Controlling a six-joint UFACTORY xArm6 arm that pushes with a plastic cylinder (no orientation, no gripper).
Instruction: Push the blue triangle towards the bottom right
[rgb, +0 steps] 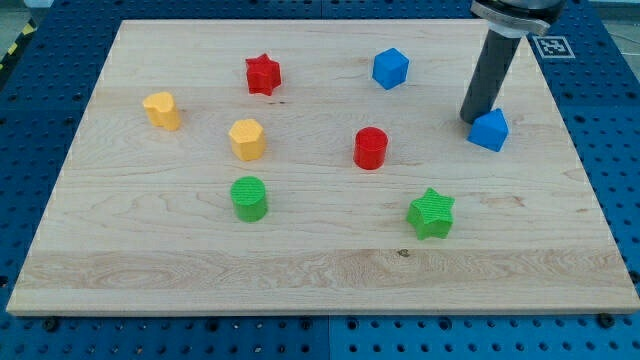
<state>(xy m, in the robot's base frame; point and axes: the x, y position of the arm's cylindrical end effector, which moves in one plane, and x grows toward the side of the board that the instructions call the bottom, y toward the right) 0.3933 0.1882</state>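
Camera view shows my tip (472, 120) (a bare rod, nothing gripped) touching the blue triangle (490, 131) at its left

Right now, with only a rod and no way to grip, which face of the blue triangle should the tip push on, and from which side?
Push on the blue triangle's upper-left face, coming from the view's top left. My tip is already right at that edge, so a push sends the block toward the bottom right. That way the wooden board looks clear of other blocks. Aim centrally; the block's slanted faces may make it turn off-line.
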